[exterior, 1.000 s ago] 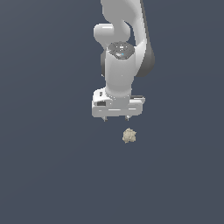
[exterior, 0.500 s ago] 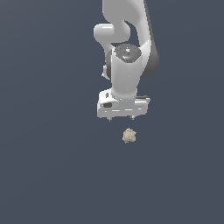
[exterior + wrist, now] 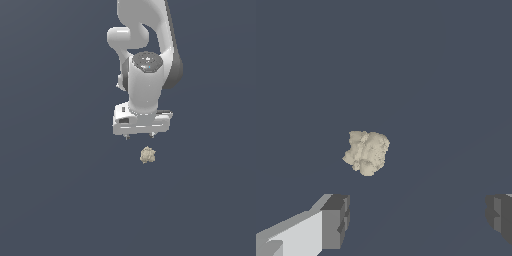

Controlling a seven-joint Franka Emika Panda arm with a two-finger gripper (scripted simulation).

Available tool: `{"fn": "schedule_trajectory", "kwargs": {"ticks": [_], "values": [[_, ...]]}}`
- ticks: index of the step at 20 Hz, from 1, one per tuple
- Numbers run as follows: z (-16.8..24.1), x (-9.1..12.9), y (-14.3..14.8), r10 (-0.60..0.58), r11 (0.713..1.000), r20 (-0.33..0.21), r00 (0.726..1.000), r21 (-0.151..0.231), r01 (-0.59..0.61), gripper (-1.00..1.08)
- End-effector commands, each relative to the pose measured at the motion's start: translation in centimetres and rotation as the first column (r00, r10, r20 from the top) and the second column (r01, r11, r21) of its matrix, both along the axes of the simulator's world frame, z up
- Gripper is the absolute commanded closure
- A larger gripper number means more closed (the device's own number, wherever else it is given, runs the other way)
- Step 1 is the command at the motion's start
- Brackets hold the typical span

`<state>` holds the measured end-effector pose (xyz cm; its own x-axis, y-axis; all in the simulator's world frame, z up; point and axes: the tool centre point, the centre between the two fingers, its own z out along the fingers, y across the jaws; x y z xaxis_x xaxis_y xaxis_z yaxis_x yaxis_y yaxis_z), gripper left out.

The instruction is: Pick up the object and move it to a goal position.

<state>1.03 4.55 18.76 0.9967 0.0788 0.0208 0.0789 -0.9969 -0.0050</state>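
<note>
Your gripper point(image 3: 139, 136) hangs with its fingers spread wide and nothing between them; in the wrist view the two dark pads point(image 3: 336, 221) stand well apart, with bare floor in the gap. The object point(image 3: 147, 155), a small lumpy tan clump, lies alone on the dark floor point(image 3: 60, 190), apart from the gripper.

The relation that matters: the clump is not centred between the pads. In the wrist view it point(image 3: 366, 152) sits ahead of the line joining the pads and nearer the pad on the white finger than the other one. In the exterior view it shows just below the gripper and slightly toward that view's right.

The clump is roughly as wide as it is long, so no axis favours one approach. You likely need to centre the gap over the clump before descending.
</note>
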Motion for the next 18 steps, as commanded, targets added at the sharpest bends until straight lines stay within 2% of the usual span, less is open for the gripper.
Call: {"fn": "schedule_trajectory", "kwargs": {"ticks": [1,9,18], "values": [[-0.4,0.0,0.2,-0.010,1.000,-0.002,1.000,0.000,0.010,-0.92],[-3.1,0.5,1.7,-0.090,0.996,-0.008,0.996,0.001,0.090,-0.92],[-7.6,0.8,4.1,-0.217,0.976,-0.018,0.976,-0.003,0.217,-0.92]]}}
